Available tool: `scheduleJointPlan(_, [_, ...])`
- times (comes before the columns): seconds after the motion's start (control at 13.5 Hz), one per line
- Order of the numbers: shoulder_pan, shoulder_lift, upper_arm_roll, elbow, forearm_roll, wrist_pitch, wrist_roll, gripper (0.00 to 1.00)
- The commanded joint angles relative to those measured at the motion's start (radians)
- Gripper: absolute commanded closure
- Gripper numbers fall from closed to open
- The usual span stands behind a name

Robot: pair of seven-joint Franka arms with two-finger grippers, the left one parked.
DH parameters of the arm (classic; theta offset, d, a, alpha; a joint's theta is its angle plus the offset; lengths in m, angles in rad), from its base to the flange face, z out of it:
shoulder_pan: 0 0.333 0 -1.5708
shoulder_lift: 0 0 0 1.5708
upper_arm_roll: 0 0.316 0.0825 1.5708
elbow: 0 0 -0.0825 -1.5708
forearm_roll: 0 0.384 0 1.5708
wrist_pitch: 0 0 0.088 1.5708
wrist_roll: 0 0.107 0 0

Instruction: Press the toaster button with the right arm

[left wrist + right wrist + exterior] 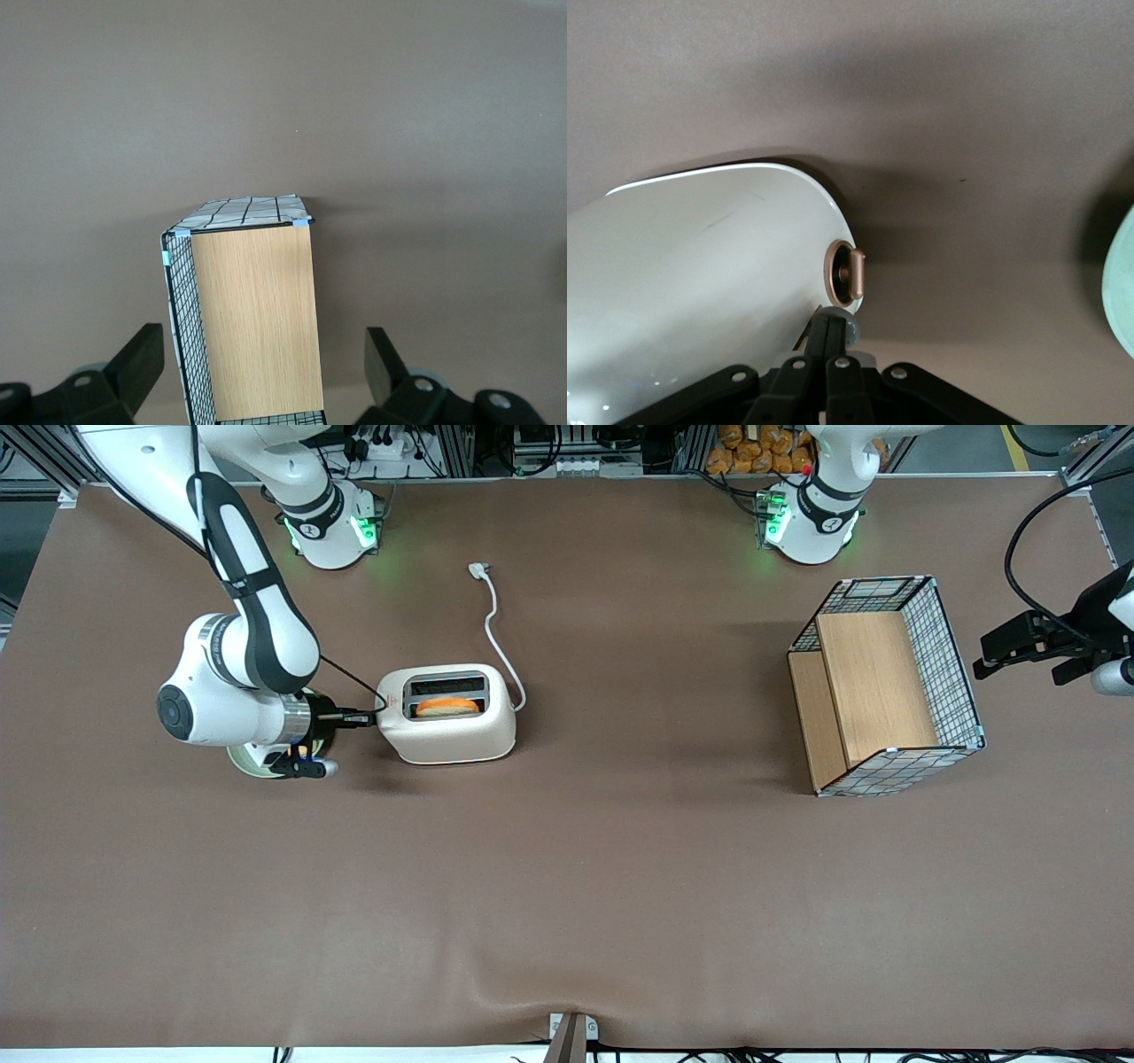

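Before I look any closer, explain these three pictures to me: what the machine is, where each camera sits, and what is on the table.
These are two robot arms bolted to a brown table. One picture looks down on the whole table from the front; the other two come from small cameras on each arm's wrist.

The right arm is the one working. Its claw is shut, with its fingertips together against the narrow end of the cream toaster. Its wrist camera shows the fingers right at the toaster button, just below a copper-coloured knob.

Something orange sits in the toaster's slot. A white cord trails away from it. A wire-and-wood basket lies toward the parked arm's end. The claw carries nothing.
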Motion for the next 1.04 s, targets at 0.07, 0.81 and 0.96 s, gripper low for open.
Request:
scheduleJointPlan(0.07, [-0.016, 0.018, 0.006, 0.030, 0.034, -0.072, -0.025, 1.00])
scheduleJointPlan(0.81, [-0.029, -0.008, -0.014, 0.163, -0.017, -0.264, 0.047, 1.00])
scheduleJointPlan(0.96, [-0.036, -0.010, -0.016, 0.224, -0.052, -0.339, 0.096, 1.00])
